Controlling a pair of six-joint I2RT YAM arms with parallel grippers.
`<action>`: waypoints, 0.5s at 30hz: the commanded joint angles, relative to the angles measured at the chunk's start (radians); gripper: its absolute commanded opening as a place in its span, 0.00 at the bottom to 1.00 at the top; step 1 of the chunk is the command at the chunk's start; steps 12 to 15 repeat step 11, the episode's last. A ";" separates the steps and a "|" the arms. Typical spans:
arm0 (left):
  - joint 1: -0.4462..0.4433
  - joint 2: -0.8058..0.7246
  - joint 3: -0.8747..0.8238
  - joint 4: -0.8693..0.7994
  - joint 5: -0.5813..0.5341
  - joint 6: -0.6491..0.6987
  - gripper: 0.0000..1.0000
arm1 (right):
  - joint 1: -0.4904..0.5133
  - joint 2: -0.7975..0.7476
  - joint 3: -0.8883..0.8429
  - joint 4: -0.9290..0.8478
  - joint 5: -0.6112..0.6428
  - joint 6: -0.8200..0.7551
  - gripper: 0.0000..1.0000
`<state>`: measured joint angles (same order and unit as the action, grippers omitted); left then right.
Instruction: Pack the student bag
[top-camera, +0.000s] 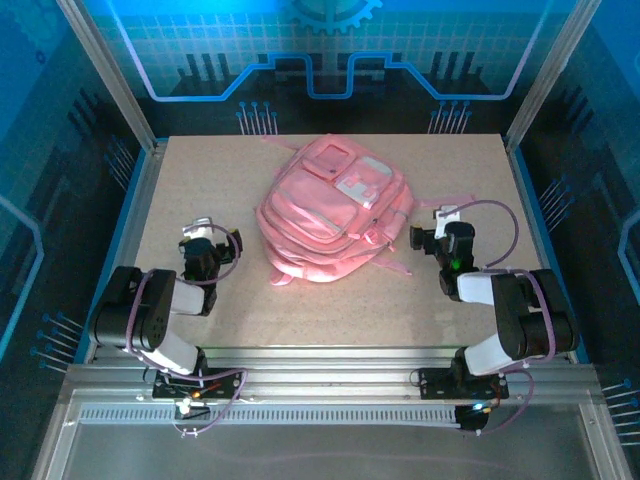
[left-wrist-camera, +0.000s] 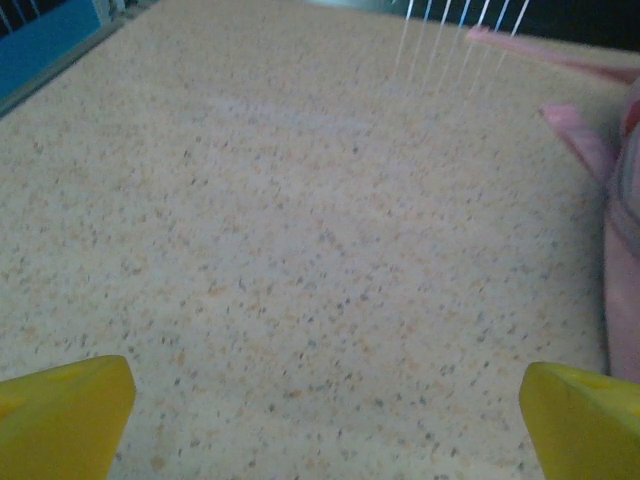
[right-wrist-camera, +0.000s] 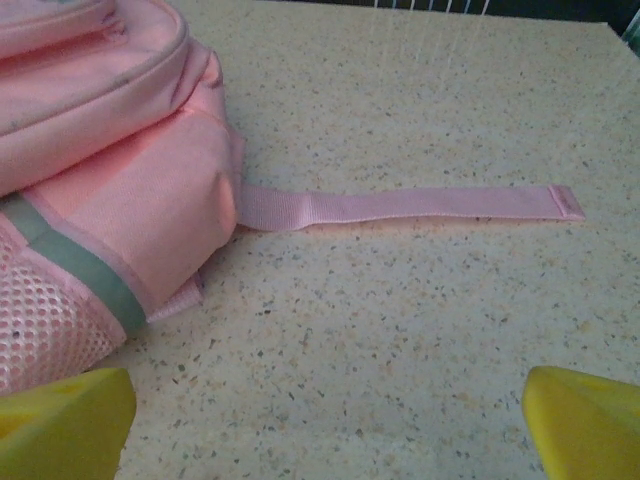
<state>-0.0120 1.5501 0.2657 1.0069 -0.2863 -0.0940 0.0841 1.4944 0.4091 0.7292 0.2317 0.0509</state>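
The pink student bag (top-camera: 333, 213) lies flat in the middle of the speckled table, front pockets and pale patches facing up, straps trailing toward the near side. My left gripper (top-camera: 200, 240) moves low to the bag's left, open, its yellow fingertips (left-wrist-camera: 65, 415) wide apart over bare table, with the bag's edge (left-wrist-camera: 625, 250) at the far right of that view. My right gripper (top-camera: 440, 228) sits just right of the bag, open and holding nothing. Its wrist view shows the bag's side with a mesh pocket (right-wrist-camera: 45, 325) and a flat pink strap (right-wrist-camera: 420, 205) lying ahead on the table.
The table (top-camera: 200, 180) is walled by a metal frame with blue panels. Pale circuit lines are printed on the wall behind the far edge. Bare tabletop lies to the left, to the right and in front of the bag.
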 joint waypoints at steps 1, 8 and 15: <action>0.011 -0.006 0.021 0.082 0.034 0.026 0.99 | 0.005 0.006 -0.001 0.065 0.025 -0.008 1.00; -0.002 0.005 0.080 -0.007 0.035 0.050 0.99 | 0.006 0.007 0.004 0.058 0.024 -0.010 1.00; -0.011 0.005 0.089 -0.027 0.026 0.057 0.96 | 0.012 0.007 0.000 0.067 0.030 -0.015 1.00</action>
